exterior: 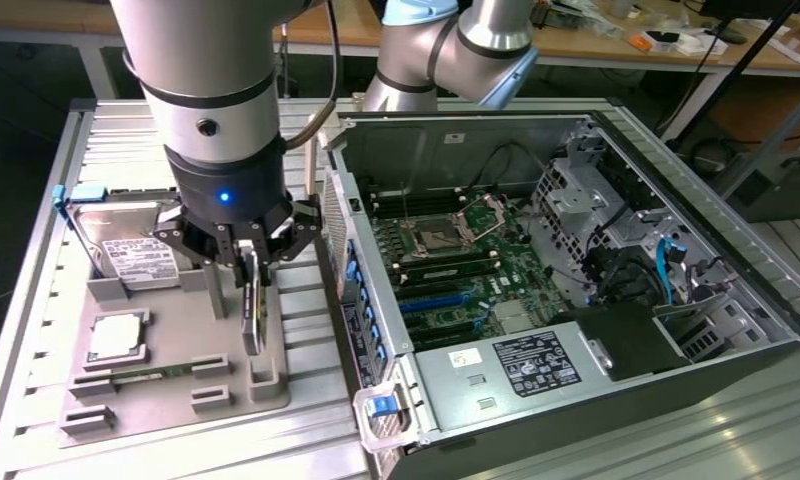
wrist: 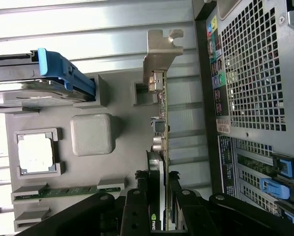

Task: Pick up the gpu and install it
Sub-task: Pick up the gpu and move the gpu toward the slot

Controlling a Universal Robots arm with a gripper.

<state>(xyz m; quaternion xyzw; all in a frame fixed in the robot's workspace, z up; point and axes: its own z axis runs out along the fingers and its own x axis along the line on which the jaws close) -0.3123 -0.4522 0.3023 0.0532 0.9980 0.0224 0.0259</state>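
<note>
Standing on its long edge over the grey tray, the graphics card is just beside the open computer case, on the exterior view's left of it. Whether its lower edge rests in the tray's slot or hangs just clear of it cannot be told.

The 2 fingers are clamped on the card's flat faces, 1 on each side. They grip apart from the metal bracket, which stands free at 1 end.

Handling, as judged: the card looks light and stiff but fragile. The board edge carries small exposed parts. The broad black face is the sound place to hold it, not the contact edge or the bracket tip. Being thin, it could pivot between the fingers if knocked.

Pose: the arm hangs with its last section upright over the tray, fingers pointing straight down.

The hard drive, processor and memory stick lie in their own tray pockets, apart from the fingers. Tray and case both stand on the ribbed metal tabletop.
</note>
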